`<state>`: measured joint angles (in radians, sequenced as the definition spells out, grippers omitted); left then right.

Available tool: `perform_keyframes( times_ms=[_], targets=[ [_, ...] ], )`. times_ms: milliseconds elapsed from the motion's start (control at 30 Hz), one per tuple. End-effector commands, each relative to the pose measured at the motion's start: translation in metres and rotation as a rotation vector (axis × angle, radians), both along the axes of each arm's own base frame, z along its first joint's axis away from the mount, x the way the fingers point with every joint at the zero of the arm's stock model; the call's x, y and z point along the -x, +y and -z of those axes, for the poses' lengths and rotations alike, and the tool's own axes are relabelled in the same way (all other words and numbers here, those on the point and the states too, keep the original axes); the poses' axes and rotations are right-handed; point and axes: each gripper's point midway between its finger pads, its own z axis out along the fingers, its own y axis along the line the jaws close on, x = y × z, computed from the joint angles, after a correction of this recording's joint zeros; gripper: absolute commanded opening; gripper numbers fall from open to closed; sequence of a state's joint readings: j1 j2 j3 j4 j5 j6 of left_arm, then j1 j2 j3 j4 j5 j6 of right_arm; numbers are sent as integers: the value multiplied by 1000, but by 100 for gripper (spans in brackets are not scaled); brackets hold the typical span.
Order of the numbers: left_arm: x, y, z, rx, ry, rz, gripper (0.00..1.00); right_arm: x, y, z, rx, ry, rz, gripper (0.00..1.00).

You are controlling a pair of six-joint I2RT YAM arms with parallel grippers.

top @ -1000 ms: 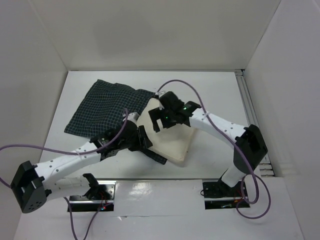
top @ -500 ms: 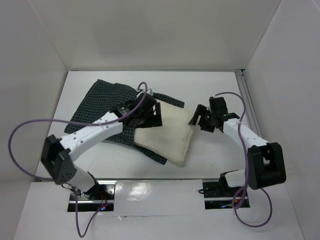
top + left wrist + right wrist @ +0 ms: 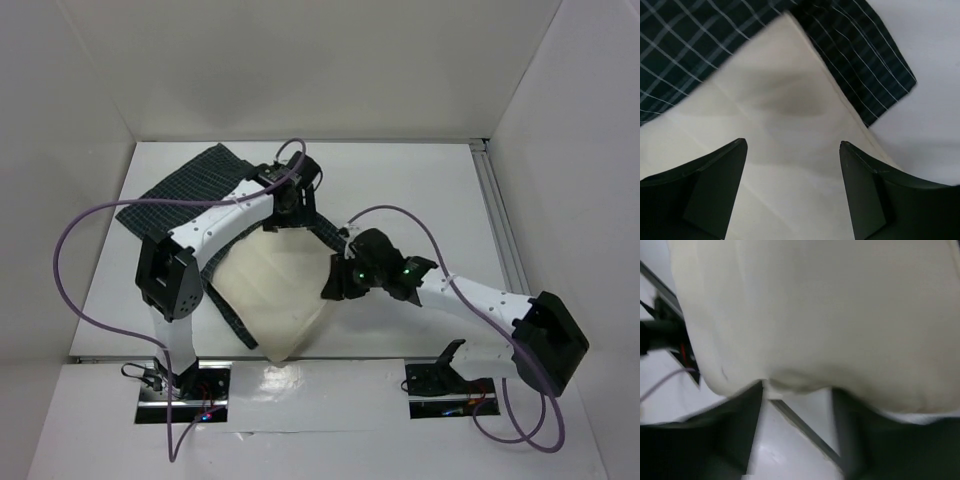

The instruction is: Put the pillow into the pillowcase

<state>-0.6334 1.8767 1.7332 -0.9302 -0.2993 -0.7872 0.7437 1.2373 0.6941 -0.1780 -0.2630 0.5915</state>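
Your left tool stood wide, empty, above the plump cream fabric pillow beside the dark white-checked fabric pillowcase. Your right tool straddled the pillow's edge, probably to feed it in. You could not tell whether it gripped.

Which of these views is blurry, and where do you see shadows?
Right wrist view: soft and smeared throughout, the pillow filling most of it; left wrist view: mostly sharp, a grey shadow lying on the pillow; top view: sharp and evenly lit.

No text or labels can be read.
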Motion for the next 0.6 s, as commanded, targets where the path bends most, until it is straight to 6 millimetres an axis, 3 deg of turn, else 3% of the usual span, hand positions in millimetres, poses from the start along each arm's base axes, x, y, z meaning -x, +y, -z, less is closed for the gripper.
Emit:
perform_keyframes(
  times_ms=[0,67,167,233,300,333,367,433,467,533,567],
  targets=[
    [3,41,-3,-88,40,-56,89,-5,-6,-14,186,-143,-75,78],
    [5,63,2,-110,52,-108,90,-32,-35,-25,267,-230,83,94],
    [10,74,6,-109,73,-128,90,-66,-60,-35,232,-248,223,97],
    [9,76,12,-118,75,-146,91,-83,-57,-47,179,-244,231,91],
    [9,69,15,-95,95,-135,90,-105,-57,-43,185,-241,255,83],
    [5,65,18,-80,93,-130,90,-115,-46,-56,157,-261,229,81],
    [5,53,15,-61,80,-107,90,-129,-47,-39,192,-225,228,78],
    [3,42,19,-60,87,-77,92,-147,-40,-35,212,-223,198,78],
    [4,34,20,-65,86,-50,93,-166,-34,-31,224,-212,190,87],
    [0,32,22,-66,88,-50,98,-182,-27,-25,232,-203,156,95],
    [-1,28,23,-51,95,-53,98,-199,-27,-18,240,-190,172,100]
  ],
)
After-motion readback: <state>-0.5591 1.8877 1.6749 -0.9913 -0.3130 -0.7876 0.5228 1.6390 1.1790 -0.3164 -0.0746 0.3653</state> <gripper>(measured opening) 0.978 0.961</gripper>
